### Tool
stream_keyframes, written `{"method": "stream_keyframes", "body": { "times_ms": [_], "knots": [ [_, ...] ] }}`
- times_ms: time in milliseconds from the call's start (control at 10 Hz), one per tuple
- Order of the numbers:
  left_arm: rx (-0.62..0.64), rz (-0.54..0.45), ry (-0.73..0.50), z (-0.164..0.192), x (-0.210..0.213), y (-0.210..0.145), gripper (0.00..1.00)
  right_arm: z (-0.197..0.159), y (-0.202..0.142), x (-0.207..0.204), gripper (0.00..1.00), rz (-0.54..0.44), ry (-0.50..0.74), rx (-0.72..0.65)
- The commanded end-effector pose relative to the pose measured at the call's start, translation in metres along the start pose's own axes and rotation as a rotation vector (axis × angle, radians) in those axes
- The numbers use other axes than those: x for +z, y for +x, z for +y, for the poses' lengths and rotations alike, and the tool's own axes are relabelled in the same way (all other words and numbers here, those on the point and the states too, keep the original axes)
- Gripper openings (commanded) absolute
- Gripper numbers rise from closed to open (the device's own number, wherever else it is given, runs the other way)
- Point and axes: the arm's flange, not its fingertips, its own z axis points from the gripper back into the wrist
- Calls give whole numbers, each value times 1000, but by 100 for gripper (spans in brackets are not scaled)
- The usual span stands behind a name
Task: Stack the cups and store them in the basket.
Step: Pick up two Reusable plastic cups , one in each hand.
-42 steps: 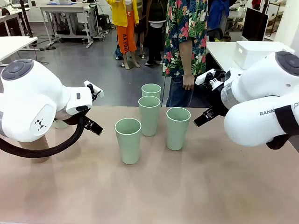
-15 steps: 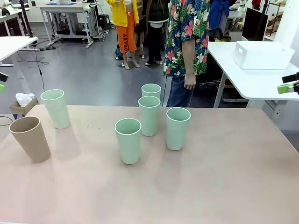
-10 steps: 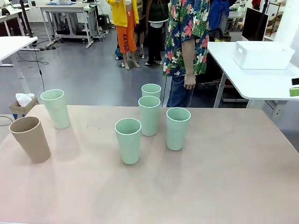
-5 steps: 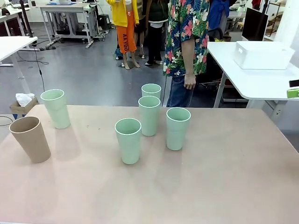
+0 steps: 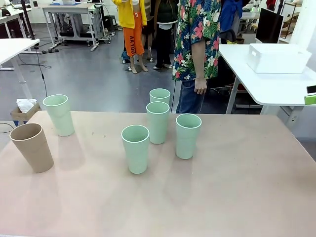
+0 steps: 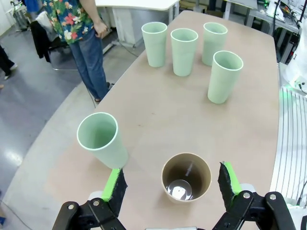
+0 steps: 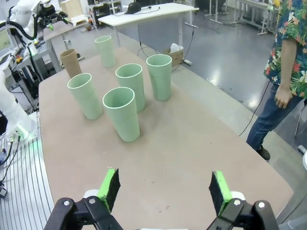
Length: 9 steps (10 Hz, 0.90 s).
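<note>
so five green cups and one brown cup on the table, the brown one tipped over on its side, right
Not quite: the brown cup stands upright, open end up, as the front view shows. The five green cups and the brown one are on the table.

The front camera sits at the near edge of the surface, facing the person at the far side. The camera on the left tool looks down from above the left end, that on the right tool from above the right end, each facing inward. All three share the mint cups mid-surface.
</note>
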Motion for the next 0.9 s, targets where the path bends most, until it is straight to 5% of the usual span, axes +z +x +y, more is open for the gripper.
{"method": "stream_keyframes", "body": {
  "times_ms": [0,800],
  "knots": [
    [-7,-14,-3,0,1,0,100,-4,1,-1,100,-29,1,30],
    [-7,-14,-3,0,1,0,100,-4,1,-1,100,-29,1,30]
  ]
}}
